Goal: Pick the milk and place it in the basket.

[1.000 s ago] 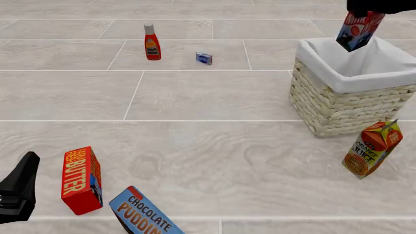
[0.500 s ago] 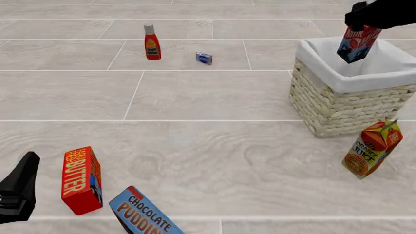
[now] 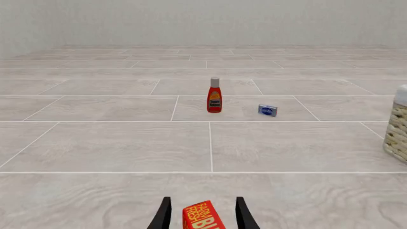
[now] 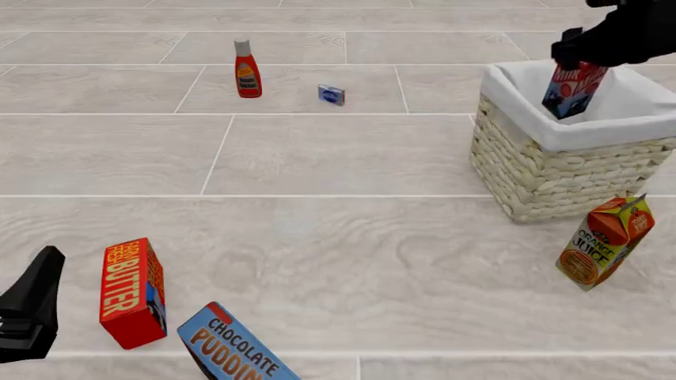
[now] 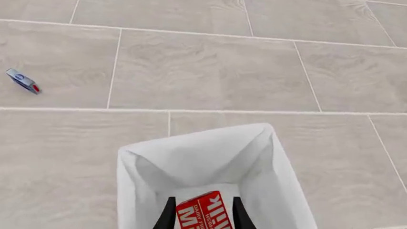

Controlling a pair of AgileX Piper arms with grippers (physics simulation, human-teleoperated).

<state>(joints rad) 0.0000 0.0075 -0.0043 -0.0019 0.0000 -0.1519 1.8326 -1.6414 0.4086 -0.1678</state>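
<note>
The milk (image 4: pixel 571 89), a small carton red above and dark blue below, hangs tilted inside the mouth of the basket (image 4: pixel 560 170), its lower end below the white cloth rim. My right gripper (image 4: pixel 579 59) is shut on the carton's red top. In the right wrist view the milk (image 5: pixel 202 214) sits between the two fingers, above the basket's white lining (image 5: pixel 197 157). My left gripper (image 4: pixel 32 305) rests low at the near left, open, with the butter box (image 3: pixel 202 217) showing beyond its fingers.
An orange juice carton (image 4: pixel 604 241) leans just in front of the basket. A red butter box (image 4: pixel 133 293) and a chocolate pudding box (image 4: pixel 230 348) lie at the near left. A red sauce bottle (image 4: pixel 247 70) and a small blue packet (image 4: pixel 332 95) stand farther back.
My right gripper has lowered the milk from above the basket's rim down into its opening. The left arm has not moved.
</note>
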